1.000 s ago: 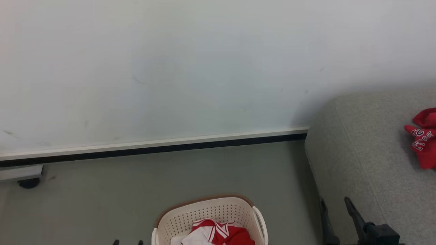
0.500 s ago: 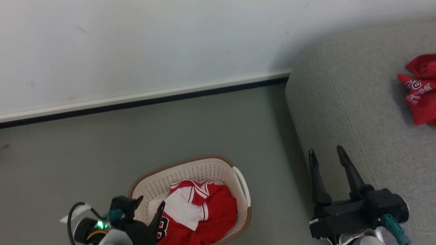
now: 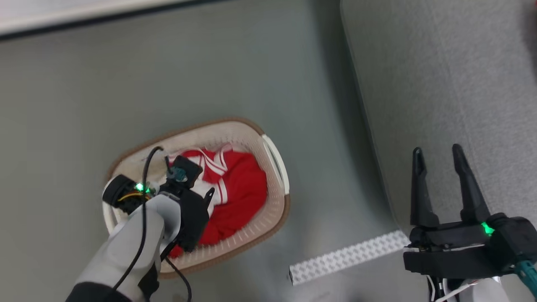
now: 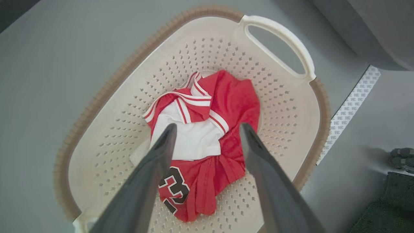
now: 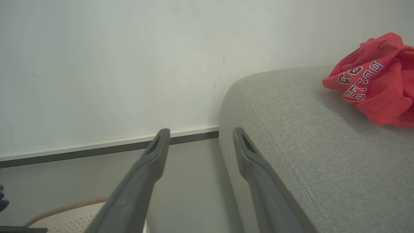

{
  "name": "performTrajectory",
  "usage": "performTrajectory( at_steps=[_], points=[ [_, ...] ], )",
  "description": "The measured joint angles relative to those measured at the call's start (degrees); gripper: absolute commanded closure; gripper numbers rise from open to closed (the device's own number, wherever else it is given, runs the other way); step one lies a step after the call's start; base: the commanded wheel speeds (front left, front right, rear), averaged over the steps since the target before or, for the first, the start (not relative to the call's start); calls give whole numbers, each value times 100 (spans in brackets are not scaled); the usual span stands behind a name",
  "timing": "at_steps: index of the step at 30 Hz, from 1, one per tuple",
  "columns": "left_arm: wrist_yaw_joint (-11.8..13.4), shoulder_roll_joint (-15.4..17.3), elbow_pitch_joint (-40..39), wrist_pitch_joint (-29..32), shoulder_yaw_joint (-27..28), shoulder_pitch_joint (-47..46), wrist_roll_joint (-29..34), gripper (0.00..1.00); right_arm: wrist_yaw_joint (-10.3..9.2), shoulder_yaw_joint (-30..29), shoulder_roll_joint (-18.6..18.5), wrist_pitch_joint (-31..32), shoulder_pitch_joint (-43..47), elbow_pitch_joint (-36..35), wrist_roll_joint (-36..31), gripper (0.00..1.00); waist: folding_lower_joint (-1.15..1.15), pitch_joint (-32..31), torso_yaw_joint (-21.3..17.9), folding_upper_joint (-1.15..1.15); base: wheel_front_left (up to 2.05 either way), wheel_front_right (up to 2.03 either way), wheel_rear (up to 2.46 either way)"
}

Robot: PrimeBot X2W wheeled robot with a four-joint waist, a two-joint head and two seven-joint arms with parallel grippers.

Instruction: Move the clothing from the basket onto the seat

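Note:
The cream-white basket (image 3: 275,157) stands on the floor, with the red and white clothing (image 3: 243,184) crumpled at its bottom. In the left wrist view the clothing (image 4: 229,100) shows white stripe trim and a black number, and the basket's wall (image 4: 278,106) rings it. My left gripper (image 3: 199,184) hangs open above the clothing, its fingers (image 4: 161,152) apart and holding nothing. My right gripper (image 3: 436,149) is open and empty over the front edge of the grey seat (image 3: 444,75). The seat (image 5: 307,139) rises to the right in the right wrist view.
A second red garment with printed letters (image 5: 375,81) lies on the seat farther back. A white patterned strip (image 3: 348,256) lies on the floor between basket and seat. The wall's baseboard (image 3: 84,21) runs along the top. Dark objects (image 4: 401,155) sit on the floor at the right.
The head camera has tilted down, so the whole picture shifted. My left arm has come in over the basket, above the clothing. The right gripper stays open by the seat.

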Motion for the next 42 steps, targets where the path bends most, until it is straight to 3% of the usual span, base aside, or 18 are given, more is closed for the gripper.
performTrajectory(
  at_steps=[8,13,23,26,32,42],
  points=[
    [1,-151,688,467,-441,-650,-243,0,0,-204,1,1,310,-388,26,0,-1,961,-130,0,0,0,0],
    [245,-194,1044,740,-532,-873,-214,0,0,-266,2,1,524,-514,66,0,-1,1403,-179,1,0,0,0],
    [413,-249,1370,958,-926,-1112,-15,0,0,-96,1,0,734,-706,187,0,-3,1910,-279,-1,0,0,0],
    [555,-247,1456,989,-1024,-1135,15,0,0,-36,2,0,745,-736,192,0,-2,1993,-301,-1,0,0,0],
    [1122,-249,1696,1212,-1497,-1250,500,0,0,90,2,0,844,-845,243,0,-2,2087,-388,-1,0,0,0],
    [1367,-123,1872,1508,-1618,-1257,539,0,0,177,2,0,945,-945,390,0,-3,2280,-534,-1,0,0,0]
  ],
)
